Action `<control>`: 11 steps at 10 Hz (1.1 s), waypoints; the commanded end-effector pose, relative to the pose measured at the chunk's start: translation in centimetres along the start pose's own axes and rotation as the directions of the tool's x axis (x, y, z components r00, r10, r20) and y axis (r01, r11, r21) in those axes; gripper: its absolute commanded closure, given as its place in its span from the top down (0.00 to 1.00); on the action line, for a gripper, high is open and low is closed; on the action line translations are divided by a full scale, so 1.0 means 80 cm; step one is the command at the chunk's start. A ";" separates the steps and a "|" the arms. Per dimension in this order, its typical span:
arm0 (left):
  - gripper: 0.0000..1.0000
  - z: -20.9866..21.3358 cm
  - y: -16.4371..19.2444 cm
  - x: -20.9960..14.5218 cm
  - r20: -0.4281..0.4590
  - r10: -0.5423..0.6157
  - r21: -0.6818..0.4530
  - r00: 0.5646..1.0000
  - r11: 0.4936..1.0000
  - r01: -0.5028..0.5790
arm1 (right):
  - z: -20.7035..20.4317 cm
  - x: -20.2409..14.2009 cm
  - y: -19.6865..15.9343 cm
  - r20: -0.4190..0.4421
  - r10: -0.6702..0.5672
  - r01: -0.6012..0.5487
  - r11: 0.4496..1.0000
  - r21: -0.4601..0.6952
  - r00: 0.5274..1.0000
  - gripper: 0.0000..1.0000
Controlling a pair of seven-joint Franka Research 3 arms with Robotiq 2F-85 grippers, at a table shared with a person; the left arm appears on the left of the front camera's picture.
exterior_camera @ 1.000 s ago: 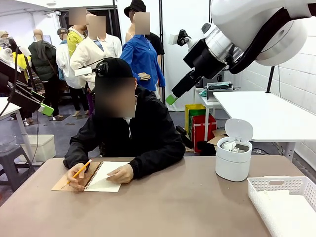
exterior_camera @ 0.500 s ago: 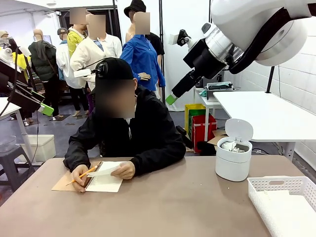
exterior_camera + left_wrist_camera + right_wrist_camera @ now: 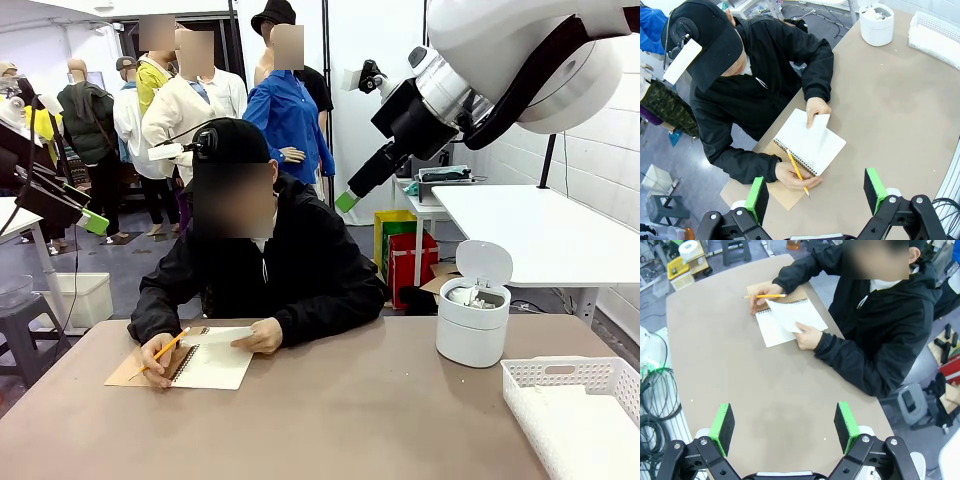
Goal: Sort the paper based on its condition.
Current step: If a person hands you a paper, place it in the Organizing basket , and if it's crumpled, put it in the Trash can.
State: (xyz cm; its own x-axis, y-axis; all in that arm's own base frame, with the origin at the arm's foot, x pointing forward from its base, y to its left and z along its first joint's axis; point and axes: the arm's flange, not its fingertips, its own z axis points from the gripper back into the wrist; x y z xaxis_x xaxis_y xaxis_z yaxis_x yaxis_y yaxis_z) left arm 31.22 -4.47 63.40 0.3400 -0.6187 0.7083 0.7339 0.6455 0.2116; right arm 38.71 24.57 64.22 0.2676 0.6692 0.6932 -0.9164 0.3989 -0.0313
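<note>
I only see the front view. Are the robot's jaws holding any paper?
Observer: No. The left gripper hangs above the table, jaws open, nothing between them.
Visitor: And the other?
Observer: The right gripper has open, empty jaws too, over bare table.
Visitor: What's the person doing?
Observer: From above, one hand holds the top page of the notebook curled up; the other hand grips a pencil.
</note>
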 end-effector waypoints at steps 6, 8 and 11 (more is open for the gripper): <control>1.00 0.000 0.000 0.000 -0.003 0.006 0.012 1.000 1.000 -0.006 | 0.001 0.000 -0.001 -0.006 0.000 0.000 1.000 0.006 1.000 1.00; 1.00 0.000 0.000 0.000 -0.003 0.006 0.012 1.000 1.000 -0.006 | 0.001 0.000 -0.001 -0.006 0.000 0.000 1.000 0.006 1.000 1.00; 1.00 0.000 0.000 0.000 -0.003 0.006 0.012 1.000 1.000 -0.006 | 0.001 0.000 -0.001 -0.006 0.000 0.000 1.000 0.006 1.000 1.00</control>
State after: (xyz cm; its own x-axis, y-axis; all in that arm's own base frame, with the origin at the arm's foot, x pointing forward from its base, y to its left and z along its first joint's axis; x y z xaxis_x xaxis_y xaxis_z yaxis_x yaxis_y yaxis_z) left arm 31.22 -4.47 63.40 0.3400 -0.6187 0.7083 0.7339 0.6455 0.2116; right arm 38.71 24.57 64.22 0.2676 0.6692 0.6932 -0.9164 0.3989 -0.0313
